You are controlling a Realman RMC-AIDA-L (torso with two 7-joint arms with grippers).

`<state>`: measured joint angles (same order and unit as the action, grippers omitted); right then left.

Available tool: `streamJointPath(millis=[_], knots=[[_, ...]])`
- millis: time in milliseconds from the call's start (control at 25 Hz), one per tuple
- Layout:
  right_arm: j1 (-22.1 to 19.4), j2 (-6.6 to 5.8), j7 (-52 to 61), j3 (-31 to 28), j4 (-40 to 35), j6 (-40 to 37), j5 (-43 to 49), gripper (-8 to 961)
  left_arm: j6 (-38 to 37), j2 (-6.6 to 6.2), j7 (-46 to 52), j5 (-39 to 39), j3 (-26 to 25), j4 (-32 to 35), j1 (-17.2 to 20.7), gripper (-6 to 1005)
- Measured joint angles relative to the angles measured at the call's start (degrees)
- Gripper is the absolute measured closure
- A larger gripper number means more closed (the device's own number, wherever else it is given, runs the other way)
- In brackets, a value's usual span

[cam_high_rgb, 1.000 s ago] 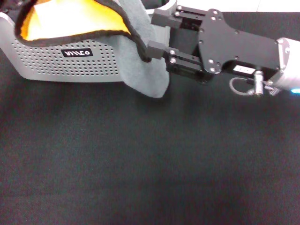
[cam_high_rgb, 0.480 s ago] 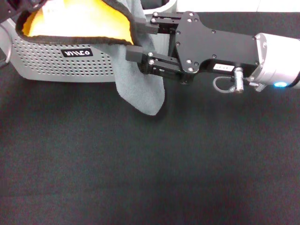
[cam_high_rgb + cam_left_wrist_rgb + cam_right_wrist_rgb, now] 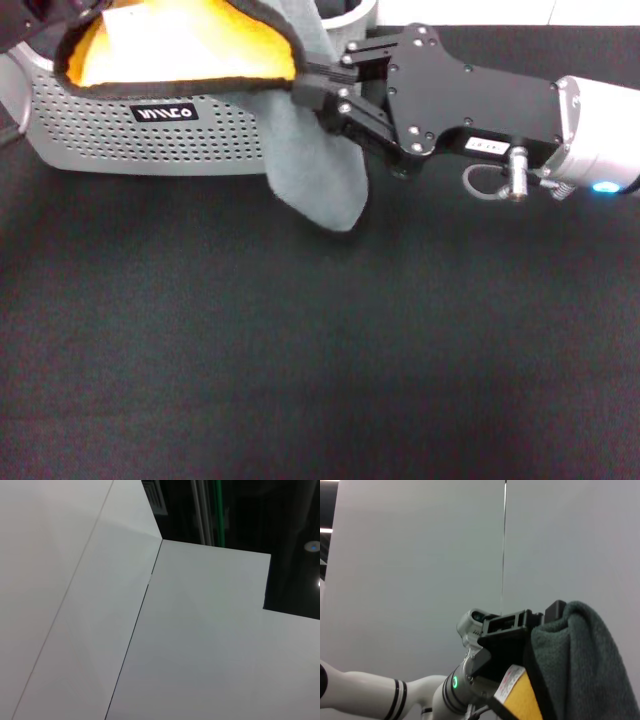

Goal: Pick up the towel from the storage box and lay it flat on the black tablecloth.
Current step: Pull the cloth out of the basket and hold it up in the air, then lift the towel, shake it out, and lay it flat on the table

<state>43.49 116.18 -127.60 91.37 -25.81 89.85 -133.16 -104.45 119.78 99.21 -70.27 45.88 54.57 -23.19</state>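
Observation:
The towel [image 3: 310,160] hangs stretched above the storage box [image 3: 120,140], with its orange-yellow face [image 3: 190,45] up and a grey corner drooping over the box's right end. My right gripper [image 3: 312,88] comes in from the right and is closing on the towel's black-trimmed edge. At the top left corner of the head view a dark piece of my left gripper [image 3: 35,12] sits by the towel's other end. In the right wrist view the left gripper [image 3: 512,635] is shut on the towel [image 3: 580,665] by its white tag [image 3: 511,681]. The black tablecloth [image 3: 320,350] covers the table in front.
A pale rounded rim shows at the box's right end. A pale strip [image 3: 500,10] runs along the far edge of the tablecloth. The left wrist view shows only white panels [image 3: 150,630] and a dark background.
My right gripper swung left, then back right, tilting as it went. The towel's edge moved with it and the hanging grey corner shifted right.

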Motion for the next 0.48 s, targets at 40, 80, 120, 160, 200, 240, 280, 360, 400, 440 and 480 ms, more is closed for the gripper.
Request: streamJointPath(millis=[40, 80, 120, 160, 200, 240, 280, 360, 400, 440, 480], knots=[[-0.5, 0.0, -0.7, 0.2, -0.2, 0.1, -0.6, 712, 0.0, -0.02, -0.2, 0.0, 0.0, -0.3, 0.0, 969], [-1.0, 0.0, -1.2, 0.4, -0.4, 0.5, -1.1, 727, 0.0, -0.05, -0.4, 0.0, 0.0, -0.7, -0.1, 968], [-1.3, 0.0, -1.7, 0.4, -0.6, 0.7, -1.3, 742, 0.0, -0.08, -0.6, 0.0, 0.0, -0.9, -0.1, 968], [-1.7, 0.01, -2.2, 0.5, -0.8, 1.2, -1.5, 756, 0.0, -0.1, -0.8, 0.0, 0.0, -1.4, -0.1, 968], [-2.0, 0.0, -2.5, 0.5, -1.1, 1.5, -1.6, 771, 0.1, -0.13, -1.2, 0.0, 0.0, -1.8, -0.1, 968], [-2.2, 0.0, -2.8, 0.5, -1.3, 1.8, -1.6, 797, 0.1, -0.13, -1.4, 0.0, 0.0, -2.1, -0.1, 968], [-2.5, 0.0, -2.9, 0.5, -1.5, 2.1, -1.8, 824, 0.1, -0.15, -2.0, -0.1, 0.0, -2.7, -0.2, 968], [-3.0, 0.0, -3.1, 0.4, -1.7, 2.4, -2.1, 876, 0.1, -0.15, -3.1, -0.6, 0.0, -3.9, -0.2, 968], [-3.4, 0.01, -3.2, 0.3, -1.9, 2.5, -2.5, 903, 0.0, -0.15, -3.6, -0.9, 0.0, -4.4, -0.2, 967], [-3.8, 0.0, -3.3, 0.3, -2.0, 2.7, -2.8, 929, -0.1, -0.13, -4.4, -1.3, 0.2, -5.2, -0.2, 967], [-4.2, 0.0, -3.3, 0.2, -2.2, 2.7, -3.1, 931, -0.2, -0.11, -5.1, -1.5, 0.3, -5.9, -0.2, 967]])
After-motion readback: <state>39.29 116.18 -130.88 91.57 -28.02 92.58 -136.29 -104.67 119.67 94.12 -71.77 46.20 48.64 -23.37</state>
